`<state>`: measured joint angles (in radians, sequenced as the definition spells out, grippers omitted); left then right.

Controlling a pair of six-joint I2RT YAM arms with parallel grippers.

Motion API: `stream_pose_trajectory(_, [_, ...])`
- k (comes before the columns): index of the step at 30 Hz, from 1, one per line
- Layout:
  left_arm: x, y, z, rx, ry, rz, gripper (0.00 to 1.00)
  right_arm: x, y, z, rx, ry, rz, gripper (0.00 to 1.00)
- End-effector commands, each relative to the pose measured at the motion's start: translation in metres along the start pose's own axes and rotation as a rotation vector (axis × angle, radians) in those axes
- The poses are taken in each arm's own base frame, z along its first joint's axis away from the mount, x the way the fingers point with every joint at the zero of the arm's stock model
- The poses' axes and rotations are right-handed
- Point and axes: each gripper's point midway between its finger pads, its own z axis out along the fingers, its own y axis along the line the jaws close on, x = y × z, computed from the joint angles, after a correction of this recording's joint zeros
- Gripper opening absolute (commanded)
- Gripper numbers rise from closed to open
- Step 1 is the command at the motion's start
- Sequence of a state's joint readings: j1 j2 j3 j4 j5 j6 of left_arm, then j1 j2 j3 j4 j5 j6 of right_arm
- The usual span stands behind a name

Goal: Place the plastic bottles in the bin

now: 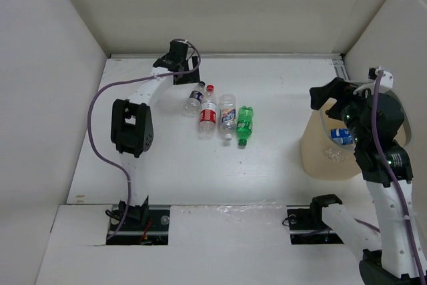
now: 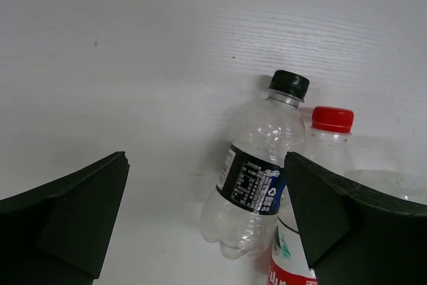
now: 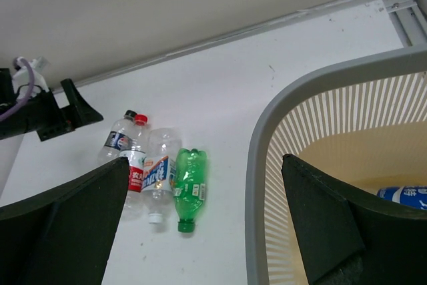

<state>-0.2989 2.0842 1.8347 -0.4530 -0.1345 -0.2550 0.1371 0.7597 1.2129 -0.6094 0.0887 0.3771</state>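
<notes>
The left tool [image 2: 205, 178], wide open and empty, has the black-capped bottle [image 2: 257, 185] lying right of centre, cap toward the frame's top.

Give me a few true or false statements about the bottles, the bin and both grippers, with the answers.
1. Four bottles lie on the table. True.
2. The green bottle sits in the bin. False: it lies on the table; a blue-labelled bottle is in the bin.
3. The left gripper grips the black-capped bottle. False: its jaws are open, holding nothing.
4. The right gripper is open above the bin's rim. True.
</notes>
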Motion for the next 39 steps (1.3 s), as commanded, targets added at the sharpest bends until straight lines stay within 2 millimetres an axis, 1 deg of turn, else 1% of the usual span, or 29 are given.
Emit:
stream_pose_trajectory(1, [-0.006,-0.03,-0.009,0.128,-0.03,0.029,1.0,-0.024,0.019,-0.004,-0.093,-0.086,-0.022,1.0])
stream_pose_trajectory(3, [-0.003,-0.031,-0.006,0.136,-0.018,0.031,1.0,-0.026,0.022,-0.004,-0.105,-0.091,-0.022,1.0])
stream_pose_trajectory(5, [0.012,-0.028,0.005,0.121,0.027,0.037,1.0,-0.025,0.023,-0.004,-0.115,-0.087,-0.022,1.0])
stream_pose_trajectory(6, [0.015,-0.029,0.011,0.118,0.037,0.038,1.0,-0.021,0.022,-0.002,-0.112,-0.079,-0.023,1.0])
stream_pose_trajectory(9, [0.029,-0.033,0.022,0.138,0.078,0.033,0.99,-0.021,0.023,-0.003,-0.121,-0.075,-0.034,1.0])
stream_pose_trajectory(11, [0.03,-0.035,0.028,0.148,0.082,0.033,0.95,-0.021,0.023,-0.003,-0.121,-0.075,-0.034,1.0])
stream_pose_trajectory(13, [0.04,-0.035,0.038,0.137,0.112,0.015,0.92,-0.021,0.023,-0.003,-0.121,-0.076,-0.043,1.0])
stream_pose_trajectory(14, [0.04,-0.036,0.041,0.137,0.112,0.015,0.91,-0.021,0.023,-0.003,-0.121,-0.076,-0.043,1.0])
stream_pose_trajectory(15, [0.043,-0.035,0.044,0.134,0.121,0.016,0.91,-0.022,0.025,-0.006,-0.133,-0.081,-0.044,1.0])
stream_pose_trajectory(18, [0.043,-0.036,0.055,0.123,0.126,0.008,0.89,-0.022,0.027,-0.008,-0.144,-0.077,-0.055,1.0])
stream_pose_trajectory(20, [0.053,-0.03,0.064,0.08,0.159,-0.01,0.86,-0.025,0.031,-0.011,-0.167,-0.08,-0.065,1.0])
stream_pose_trajectory(21, [0.058,-0.025,0.07,0.049,0.168,-0.006,0.8,-0.028,0.034,-0.013,-0.181,-0.085,-0.066,1.0])
stream_pose_trajectory(22, [0.055,-0.022,0.069,0.027,0.164,-0.018,0.77,-0.026,0.033,-0.013,-0.178,-0.077,-0.066,1.0])
stream_pose_trajectory(23, [0.063,-0.017,0.075,-0.004,0.182,-0.021,0.73,-0.026,0.033,-0.013,-0.177,-0.077,-0.066,1.0])
stream_pose_trajectory(24, [0.057,-0.016,0.075,-0.018,0.17,-0.034,0.67,-0.026,0.033,-0.013,-0.177,-0.077,-0.075,1.0])
stream_pose_trajectory(25, [0.057,-0.007,0.075,-0.069,0.162,-0.038,0.47,-0.025,0.035,-0.013,-0.187,-0.074,-0.076,1.0])
stream_pose_trajectory(27, [0.056,0.001,0.076,-0.121,0.157,-0.052,0.24,-0.023,0.046,-0.013,-0.247,-0.074,-0.08,1.0])
stream_pose_trajectory(28, [0.048,0.003,0.07,-0.136,0.141,-0.052,0.15,-0.021,0.051,-0.012,-0.286,-0.073,-0.107,1.0])
stream_pose_trajectory(29, [0.038,0.007,0.064,-0.17,0.108,-0.083,0.03,-0.015,0.065,-0.015,-0.375,-0.05,-0.115,1.0])
stream_pose_trajectory(30, [0.027,0.007,0.051,-0.172,0.084,-0.097,0.0,-0.004,0.069,-0.01,-0.411,-0.019,-0.117,1.0])
stream_pose_trajectory(31, [0.012,0.01,0.042,-0.166,0.054,-0.113,0.0,-0.002,0.078,-0.006,-0.467,-0.016,-0.123,1.0])
stream_pose_trajectory(32, [0.001,0.008,0.031,-0.155,0.026,-0.137,0.0,0.002,0.087,-0.006,-0.528,-0.007,-0.13,1.0])
stream_pose_trajectory(33, [-0.011,0.007,0.019,-0.126,0.004,-0.164,0.0,0.011,0.103,-0.012,-0.651,0.026,-0.143,1.0])
stream_pose_trajectory(34, [-0.042,-0.002,-0.013,-0.065,-0.075,-0.187,0.0,0.011,0.114,-0.01,-0.73,0.002,-0.152,1.0])
stream_pose_trajectory(35, [-0.053,-0.007,-0.029,-0.023,-0.111,-0.197,0.0,0.019,0.125,-0.008,-0.797,0.037,-0.12,1.0])
stream_pose_trajectory(36, [-0.072,-0.023,-0.047,0.076,-0.166,-0.209,0.0,0.023,0.135,-0.012,-0.88,0.061,-0.113,1.0])
stream_pose_trajectory(37, [-0.099,-0.035,-0.093,0.182,-0.253,-0.229,0.0,0.026,0.148,-0.016,-0.943,0.076,-0.103,1.0])
stream_pose_trajectory(38, [-0.095,-0.041,-0.102,0.254,-0.254,-0.237,0.0,0.026,0.158,-0.008,-0.983,0.072,-0.092,1.0])
stream_pose_trajectory(39, [-0.109,-0.068,-0.131,0.437,-0.305,-0.223,0.0,0.033,0.169,-0.007,-1.009,0.088,-0.086,1.0])
